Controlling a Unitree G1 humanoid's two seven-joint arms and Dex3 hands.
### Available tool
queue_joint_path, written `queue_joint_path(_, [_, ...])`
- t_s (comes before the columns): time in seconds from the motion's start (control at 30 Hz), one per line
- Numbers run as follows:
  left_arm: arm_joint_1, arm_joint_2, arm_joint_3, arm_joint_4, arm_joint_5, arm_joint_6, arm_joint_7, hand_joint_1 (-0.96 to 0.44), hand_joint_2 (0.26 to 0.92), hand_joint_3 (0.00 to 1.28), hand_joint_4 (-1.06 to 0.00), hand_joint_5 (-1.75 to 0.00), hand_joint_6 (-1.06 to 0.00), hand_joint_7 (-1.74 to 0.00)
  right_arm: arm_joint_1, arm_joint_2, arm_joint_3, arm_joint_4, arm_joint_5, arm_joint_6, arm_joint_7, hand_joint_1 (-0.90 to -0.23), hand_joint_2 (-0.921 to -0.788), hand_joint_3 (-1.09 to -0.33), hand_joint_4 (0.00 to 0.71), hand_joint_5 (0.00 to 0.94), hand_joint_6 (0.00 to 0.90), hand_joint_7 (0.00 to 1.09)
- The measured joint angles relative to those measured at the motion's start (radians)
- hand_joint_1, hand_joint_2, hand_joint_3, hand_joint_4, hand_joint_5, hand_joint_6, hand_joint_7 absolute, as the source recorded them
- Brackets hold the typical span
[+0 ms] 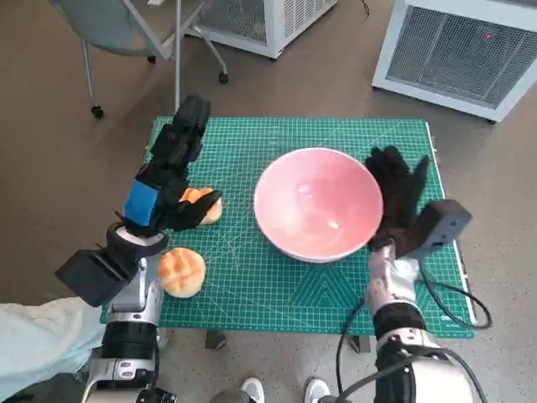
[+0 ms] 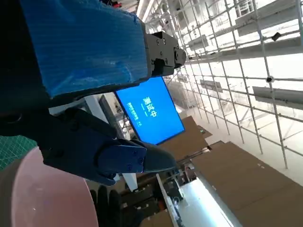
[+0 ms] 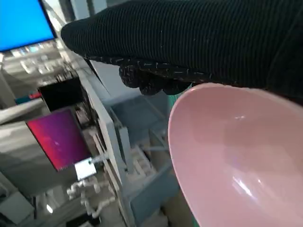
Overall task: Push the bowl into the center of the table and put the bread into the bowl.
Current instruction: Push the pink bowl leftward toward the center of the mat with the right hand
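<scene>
While the gloved right hand (image 1: 401, 197) lies open against the pink plastic bowl (image 1: 318, 204), the left hand (image 1: 172, 180) hangs open above an orange bread roll (image 1: 204, 204) beside that bowl.

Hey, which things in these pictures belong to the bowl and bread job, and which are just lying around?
Job:
pink bowl
bread by the left hand
second bread
green mat
left hand
right hand

Lying about:
chair
white cabinets
blue screen

A green cutting mat (image 1: 285, 294) covers the counter (image 1: 336, 340). On the mat sit a pink bowl (image 1: 318, 204) near the middle and two bread rolls, one (image 1: 182, 271) at the near left edge, another (image 1: 204, 204) just beyond it.
</scene>
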Motion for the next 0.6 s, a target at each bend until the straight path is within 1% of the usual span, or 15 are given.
queue_joint_path(0.23, [0.015, 0.0, 0.003, -0.014, 0.0, 0.001, 0.005, -0.59, 0.921, 0.34, -0.05, 0.0, -0.14, -0.01, -0.01, 0.02, 0.01, 0.004, -0.01, 0.022, 0.0, -0.565, -0.921, -0.842, 0.311, 0.01, 0.274, 0.36])
queue_joint_path(0.33, [0.02, 0.001, 0.005, -0.025, -0.001, 0.001, 0.007, -0.59, 0.921, 0.34, -0.05, 0.0, -0.14, -0.01, -0.012, 0.022, 0.019, 0.005, -0.021, 0.029, 0.0, -0.571, -0.921, -0.836, 0.314, 0.01, 0.277, 0.36])
queue_joint_path(0.6, [0.029, 0.001, 0.007, -0.041, -0.002, 0.008, 0.014, -0.59, 0.921, 0.34, -0.05, 0.0, -0.15, -0.01, -0.03, 0.021, 0.025, 0.006, -0.031, 0.041, 0.003, -0.593, -0.921, -0.832, 0.309, 0.004, 0.287, 0.35])
